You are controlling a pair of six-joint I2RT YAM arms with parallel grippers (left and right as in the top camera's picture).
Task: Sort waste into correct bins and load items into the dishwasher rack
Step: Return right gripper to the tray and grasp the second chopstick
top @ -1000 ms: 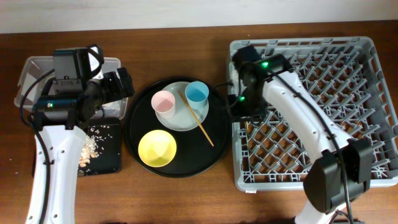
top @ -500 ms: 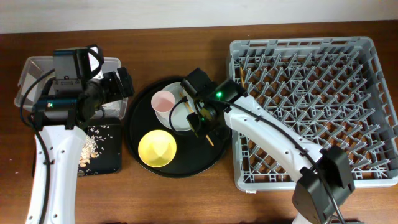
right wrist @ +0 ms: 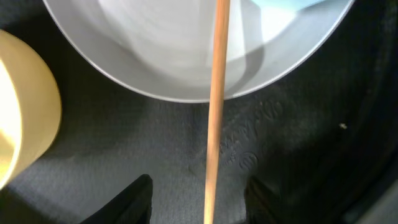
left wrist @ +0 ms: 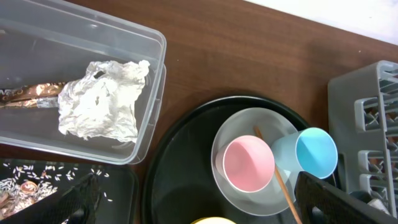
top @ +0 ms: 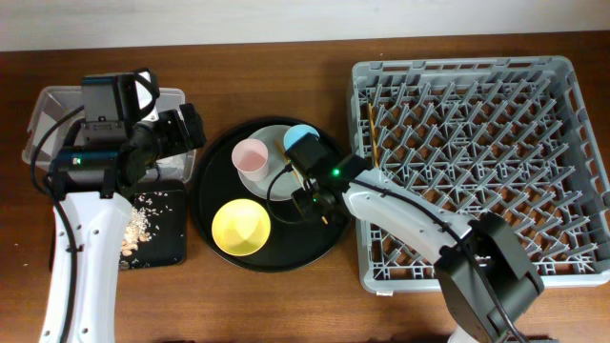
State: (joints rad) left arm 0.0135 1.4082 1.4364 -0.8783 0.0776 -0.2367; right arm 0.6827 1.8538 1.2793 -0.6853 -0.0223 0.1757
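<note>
Item: one wooden chopstick, lying from the grey-green plate past its 5 o'clock rim onto the round black tray. We note the right gripper over it, fingers apart, straddling, not clamped. Left gripper spread, empty, at the clear box's 3 o'clock edge.

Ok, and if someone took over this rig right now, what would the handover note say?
Left end effector: open, empty, near the clear box.
Right end effector: open, astride the loose chopstick on the round tray.
Done: napkin and wrapper in the box, scraps on the flat black tray, other chopstick in the rack.
Left: loose chopstick, plate, pink cup, blue cup, yellow bowl.
</note>
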